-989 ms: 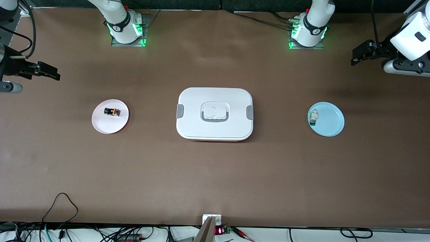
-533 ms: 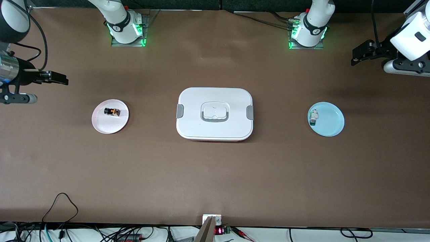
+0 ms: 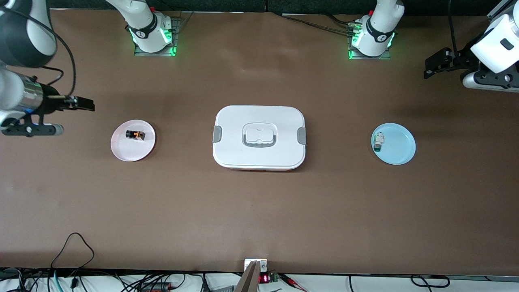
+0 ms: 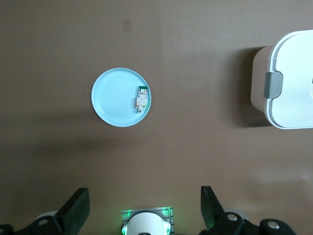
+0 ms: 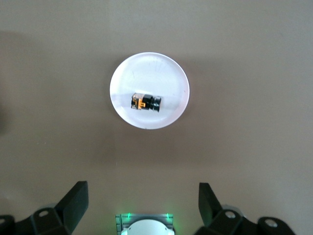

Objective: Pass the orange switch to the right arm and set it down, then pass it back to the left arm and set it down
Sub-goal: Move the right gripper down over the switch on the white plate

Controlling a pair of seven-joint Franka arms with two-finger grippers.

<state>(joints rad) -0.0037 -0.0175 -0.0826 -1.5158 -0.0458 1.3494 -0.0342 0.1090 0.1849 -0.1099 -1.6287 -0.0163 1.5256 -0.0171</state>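
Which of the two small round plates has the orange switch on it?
The pale pink plate toward the right arm's end of the table; the orange switch lies on it. The light blue plate holds a white component with a green end.

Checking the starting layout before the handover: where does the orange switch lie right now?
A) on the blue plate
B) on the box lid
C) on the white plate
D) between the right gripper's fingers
C: the orange switch lies on the white plate, toward the right arm's end of the table, untouched.
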